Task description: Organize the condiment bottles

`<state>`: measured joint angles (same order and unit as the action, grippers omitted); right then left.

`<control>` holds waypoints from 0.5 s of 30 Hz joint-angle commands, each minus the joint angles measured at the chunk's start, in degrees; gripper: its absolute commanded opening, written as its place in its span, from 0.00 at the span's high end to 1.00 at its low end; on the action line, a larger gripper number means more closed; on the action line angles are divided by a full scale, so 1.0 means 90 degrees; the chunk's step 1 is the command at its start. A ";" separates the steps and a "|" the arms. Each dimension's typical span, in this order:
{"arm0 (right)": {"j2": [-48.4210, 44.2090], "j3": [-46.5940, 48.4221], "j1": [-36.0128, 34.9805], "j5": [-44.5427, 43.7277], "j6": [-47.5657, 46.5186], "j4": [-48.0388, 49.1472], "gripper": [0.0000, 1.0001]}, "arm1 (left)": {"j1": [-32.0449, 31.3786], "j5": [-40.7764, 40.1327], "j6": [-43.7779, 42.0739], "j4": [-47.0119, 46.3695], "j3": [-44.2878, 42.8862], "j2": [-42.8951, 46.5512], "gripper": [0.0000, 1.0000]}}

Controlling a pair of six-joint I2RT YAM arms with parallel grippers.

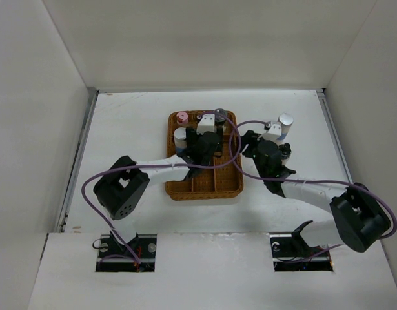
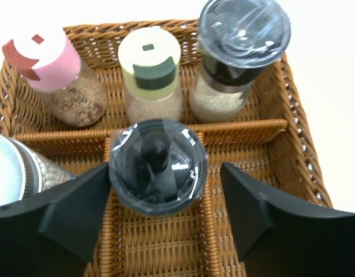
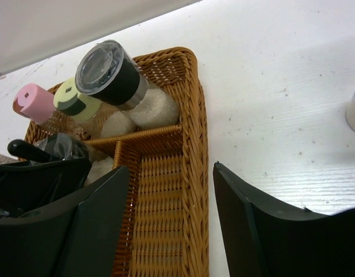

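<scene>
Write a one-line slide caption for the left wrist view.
Left gripper, jaws open, straddles a black-capped bottle in the wicker tray; pink-lidded jar, yellow-lidded jar, clear-topped grinder behind.

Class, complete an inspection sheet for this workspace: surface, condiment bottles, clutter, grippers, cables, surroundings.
Surface: white table, lightly scuffed; wicker tray at its centre.
Job's things: pink-lidded jar, yellow-lidded jar and clear-capped grinder upright in the tray's back row; black-capped bottle in the middle compartment in front; white-lidded cylinder to its left; blue-banded cylinder on the table, right of the tray.
Clutter: nothing seen.
Grippers: left gripper open around the black-capped bottle, gap on one side; right gripper open, empty, at the tray's right rim.
Cables: purple cables loop from both arms; one crosses above the tray.
Surroundings: white walls on three sides.
</scene>
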<state>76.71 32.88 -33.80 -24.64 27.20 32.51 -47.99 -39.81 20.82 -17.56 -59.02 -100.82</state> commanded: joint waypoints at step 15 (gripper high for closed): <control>-0.0388 0.0057 -0.0048 0.0062 -0.0024 0.0138 0.35 | -0.0571 -0.0137 -0.0243 -0.0617 0.0444 0.1884 0.16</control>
<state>74.08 32.82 -33.82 -24.60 27.24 32.40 -52.36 -40.10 19.62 -19.99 -57.60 -87.33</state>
